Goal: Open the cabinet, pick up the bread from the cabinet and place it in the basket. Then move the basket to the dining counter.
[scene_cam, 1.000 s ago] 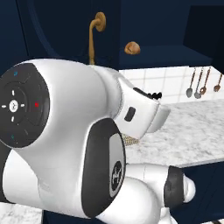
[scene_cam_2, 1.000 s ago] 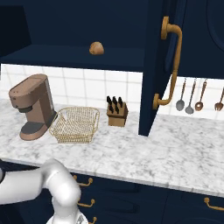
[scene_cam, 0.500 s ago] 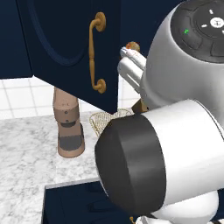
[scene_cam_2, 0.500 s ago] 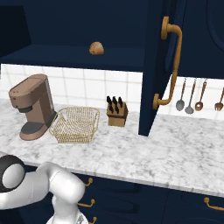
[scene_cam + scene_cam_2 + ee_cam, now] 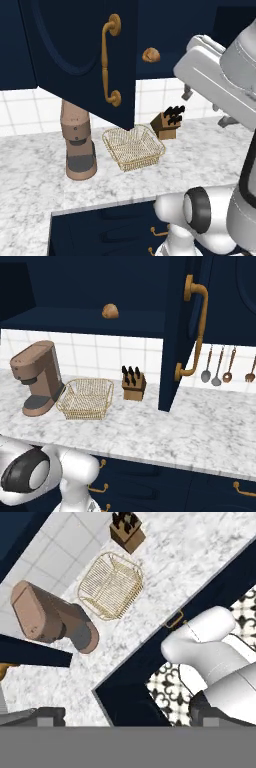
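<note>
Bread point(image 5: 110, 311) sat alone on the dark shelf inside the cabinet point(image 5: 90, 296), whose doors stood swung out, brass handle point(image 5: 109, 61) showing on the left door and another on the right. Below it, on the marble counter point(image 5: 200, 431), the basket point(image 5: 86, 398) lay with nothing in it, between the brown coffee machine point(image 5: 37, 377) and the knife block point(image 5: 133, 383), near both but touching neither. Utensils point(image 5: 220, 365) hung on the tiled wall further right. My jaws were spread wide and held nothing; in my hand view both dark fingertips showed at the bottom edge, well above the counter and looking down on the basket.
</note>
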Robot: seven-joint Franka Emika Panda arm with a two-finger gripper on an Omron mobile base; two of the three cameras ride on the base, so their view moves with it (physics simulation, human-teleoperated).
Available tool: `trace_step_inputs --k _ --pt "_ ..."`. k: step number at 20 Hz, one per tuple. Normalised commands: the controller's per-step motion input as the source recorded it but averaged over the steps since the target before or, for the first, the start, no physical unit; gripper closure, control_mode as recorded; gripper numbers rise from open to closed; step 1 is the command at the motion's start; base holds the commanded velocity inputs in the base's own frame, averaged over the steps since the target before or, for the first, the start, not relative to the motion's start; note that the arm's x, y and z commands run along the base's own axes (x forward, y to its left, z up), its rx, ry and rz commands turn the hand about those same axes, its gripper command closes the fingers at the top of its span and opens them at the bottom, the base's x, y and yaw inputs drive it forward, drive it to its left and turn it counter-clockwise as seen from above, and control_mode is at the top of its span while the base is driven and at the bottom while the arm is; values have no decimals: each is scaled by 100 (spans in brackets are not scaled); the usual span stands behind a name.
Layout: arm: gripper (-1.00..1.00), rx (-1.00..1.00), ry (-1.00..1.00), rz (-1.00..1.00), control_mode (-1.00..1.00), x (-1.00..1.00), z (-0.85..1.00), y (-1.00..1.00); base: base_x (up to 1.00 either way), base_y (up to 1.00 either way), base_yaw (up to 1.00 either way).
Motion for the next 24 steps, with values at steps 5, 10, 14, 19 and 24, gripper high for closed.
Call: trace_step_inputs --k 5,10,14,19,24 --pt "-100 31 50 1 -100 0 -16 -8 0 0 0" --pt "-100 17 29 1 -100 4 -24 1 0 0 0" --pt "-100 26 2 0 -100 18 -20 3 0 0 0" --pt "-100 32 0 0 -100 65 -1 26 0 0 0" --pt "-100 27 7 5 -100 89 0 34 0 0 0"
